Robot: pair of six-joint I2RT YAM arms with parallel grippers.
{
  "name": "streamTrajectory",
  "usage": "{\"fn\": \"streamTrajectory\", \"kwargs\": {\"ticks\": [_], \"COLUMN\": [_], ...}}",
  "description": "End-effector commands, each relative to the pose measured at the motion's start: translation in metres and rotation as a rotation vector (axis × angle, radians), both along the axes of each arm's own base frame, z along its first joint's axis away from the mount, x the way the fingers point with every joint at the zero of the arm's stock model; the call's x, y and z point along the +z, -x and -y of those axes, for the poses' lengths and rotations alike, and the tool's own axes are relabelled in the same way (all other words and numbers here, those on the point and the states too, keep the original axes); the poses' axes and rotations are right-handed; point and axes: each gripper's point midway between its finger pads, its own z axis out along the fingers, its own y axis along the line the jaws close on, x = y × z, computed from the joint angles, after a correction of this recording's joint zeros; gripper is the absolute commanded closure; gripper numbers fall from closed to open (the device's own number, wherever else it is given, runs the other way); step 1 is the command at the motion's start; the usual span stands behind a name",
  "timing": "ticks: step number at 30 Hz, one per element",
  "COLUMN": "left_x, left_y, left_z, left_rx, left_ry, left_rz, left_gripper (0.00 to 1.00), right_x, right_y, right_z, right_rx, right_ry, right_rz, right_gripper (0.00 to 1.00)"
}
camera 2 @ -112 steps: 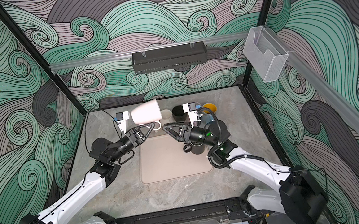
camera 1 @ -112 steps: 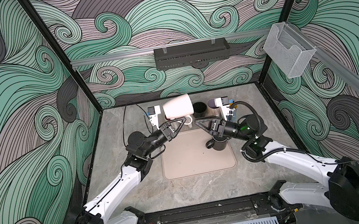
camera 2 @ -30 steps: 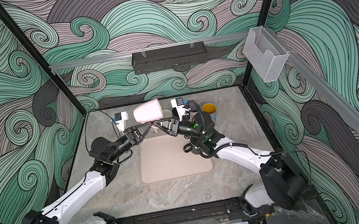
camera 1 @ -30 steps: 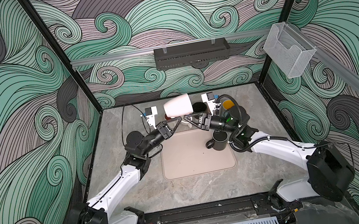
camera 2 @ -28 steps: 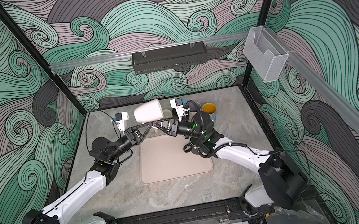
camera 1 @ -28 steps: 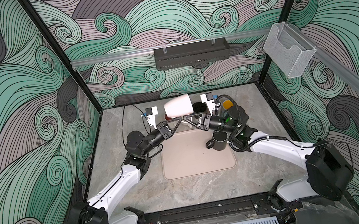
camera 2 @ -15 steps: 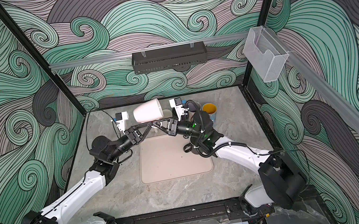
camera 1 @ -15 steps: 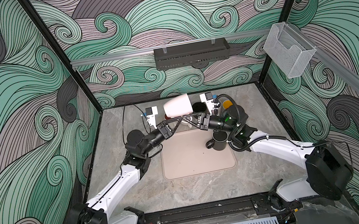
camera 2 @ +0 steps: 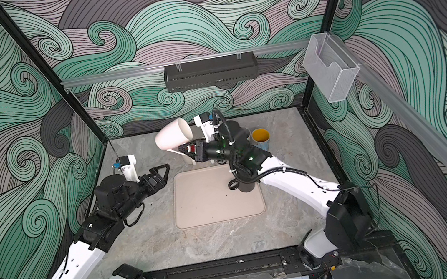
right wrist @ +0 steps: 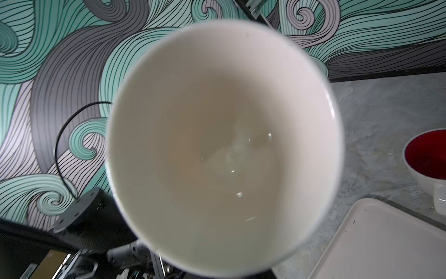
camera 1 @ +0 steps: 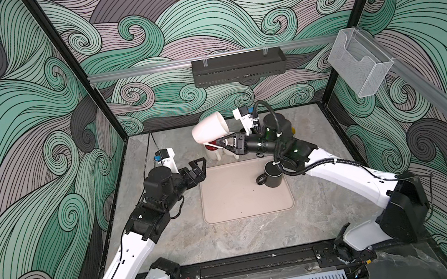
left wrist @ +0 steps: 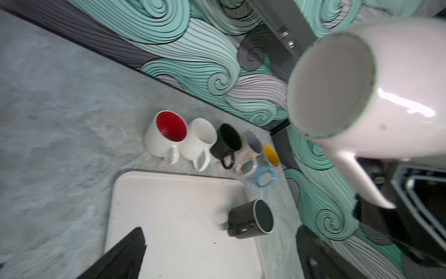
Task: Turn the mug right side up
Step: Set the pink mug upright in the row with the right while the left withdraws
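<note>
White mug (camera 1: 209, 128) hung tilted, pinched only by its handle (left wrist: 362, 183) in the right jaws, left jaws spread wide, so it might swivel and drop.

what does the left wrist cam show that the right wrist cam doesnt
Only the left wrist view: the white mug's base and handle from outside, a black mug on the tray, and the rest of the mug row. Only the right wrist view: straight into the white mug's empty inside. Both: the white mug, the tray, the red-lined mug and the marble table.
</note>
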Motion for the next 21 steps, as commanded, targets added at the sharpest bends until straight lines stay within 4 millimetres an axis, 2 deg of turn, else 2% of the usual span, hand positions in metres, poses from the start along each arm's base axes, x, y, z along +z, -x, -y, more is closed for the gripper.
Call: {"fn": "streamTrajectory", "kwargs": {"ticks": [1,4,8,13,16,21], "left_x": [-0.053,-0.075,-0.092,-0.103,-0.111,-0.114], "left_y": [0.022,0.031,0.042,0.055,0.063,0.07], "left_z": [-0.045,-0.047,-0.039,-0.005,-0.001,0.0], "left_rx": [0.112,0.107,0.08,-0.086,-0.119,-0.141], "left_ry": [-0.294,-0.347,-0.389,-0.332,-0.288,-0.247], "left_rz": [-0.218,-0.325,-0.373,-0.313,-0.292,-0.27], "left_gripper": [0.02,0.03,0.03,0.03,0.04,0.04], "right_x": [-0.026,-0.048,-0.068,-0.084,-0.093,-0.112], "right_y": [-0.022,-0.043,-0.066,-0.081,-0.088,-0.103], "right_z": [0.004,0.003,-0.002,-0.021,-0.032,-0.046], "right_rx": [-0.138,-0.229,-0.29,-0.291,-0.294,-0.295], "right_ry": [0.253,0.416,0.577,0.702,0.767,0.854], "right_rz": [0.029,0.028,0.035,0.05,0.066,0.064], "right_gripper": [1.0,1.0,1.0,1.0,1.0,1.0]}}
